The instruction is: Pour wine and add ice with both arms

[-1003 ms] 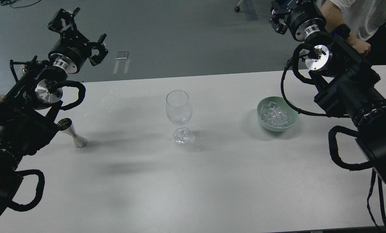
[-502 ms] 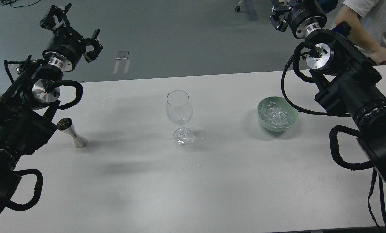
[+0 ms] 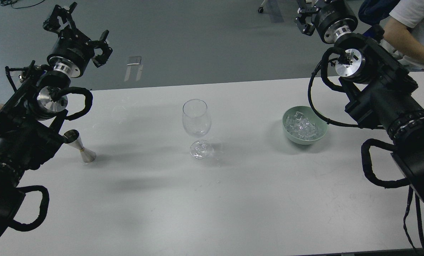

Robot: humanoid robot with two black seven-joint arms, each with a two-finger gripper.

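Scanning from left to right:

Left tool (image 3: 77, 22): fingers are seen spread wide, nothing held or touched; it is raised past the far edge of the bench (image 3: 212, 199), over the grey floor.

Left arm (image 3: 27, 131): it is angled up from the lower left edge, with a silver disc joint and looped black cables showing.

Jigger (image 3: 79, 145): a small metal measure is stood upright on the bench, just beside the left arm; whether any wine is inside cannot be told.

Wine glass (image 3: 197, 122): a clear stemmed glass is stood upright near the middle of the bench, well apart from both tools; no liquid can be made out in it.

Bowl (image 3: 290, 137): a pale green bowl is set on the bench right of the glass.

Ice (image 3: 302, 126): many small clear cubes are heaped inside the bowl.

Right tool (image 3: 306, 17): it is cut by the top edge and seen dark; how far its fingers are parted cannot be told.

Right arm (image 3: 386, 103): it is stretched up from the lower right edge, its wrist raised beyond the bench.

Person (image 3: 411, 32): a bare forearm and white sleeve are seen at the top right corner.
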